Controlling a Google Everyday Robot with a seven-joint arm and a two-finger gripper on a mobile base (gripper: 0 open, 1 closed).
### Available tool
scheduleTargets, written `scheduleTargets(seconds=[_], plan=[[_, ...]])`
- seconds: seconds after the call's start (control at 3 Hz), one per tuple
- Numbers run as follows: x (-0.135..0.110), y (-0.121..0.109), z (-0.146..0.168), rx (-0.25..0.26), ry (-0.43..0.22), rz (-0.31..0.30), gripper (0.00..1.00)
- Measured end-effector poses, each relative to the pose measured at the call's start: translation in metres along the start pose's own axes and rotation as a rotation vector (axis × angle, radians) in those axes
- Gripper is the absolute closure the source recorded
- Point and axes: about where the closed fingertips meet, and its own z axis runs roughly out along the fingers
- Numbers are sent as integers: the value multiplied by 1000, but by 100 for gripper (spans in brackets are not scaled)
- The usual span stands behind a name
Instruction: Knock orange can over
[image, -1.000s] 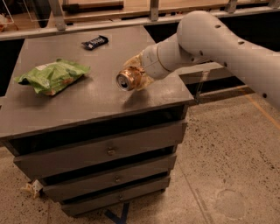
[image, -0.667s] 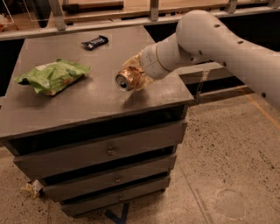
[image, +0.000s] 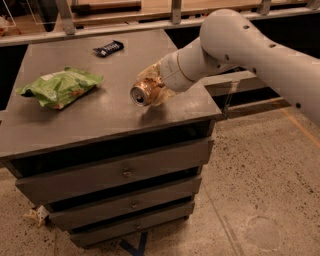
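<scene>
The orange can (image: 142, 93) is tipped on its side just above the right front of the grey cabinet top (image: 90, 120). Its silver top faces the front left. My gripper (image: 152, 86) reaches in from the right on the white arm (image: 240, 40). Its pale fingers (image: 159, 75) are opening around the can's body, just above the cabinet top. The back end of the can is hidden by the fingers.
A green crinkly chip bag (image: 60, 87) lies on the left of the cabinet top. A small dark snack bar (image: 108, 48) lies at the back. Several drawers (image: 125, 172) sit below. A rail and shelf (image: 150, 22) run behind. Speckled floor is to the right.
</scene>
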Motion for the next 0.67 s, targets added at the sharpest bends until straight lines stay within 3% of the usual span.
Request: scheduleTargets(seconds=[0.33,0.67], plan=[[-2,4,1,-18,-9,-4,0],[-2,4,1,-19,-10,-4,0]])
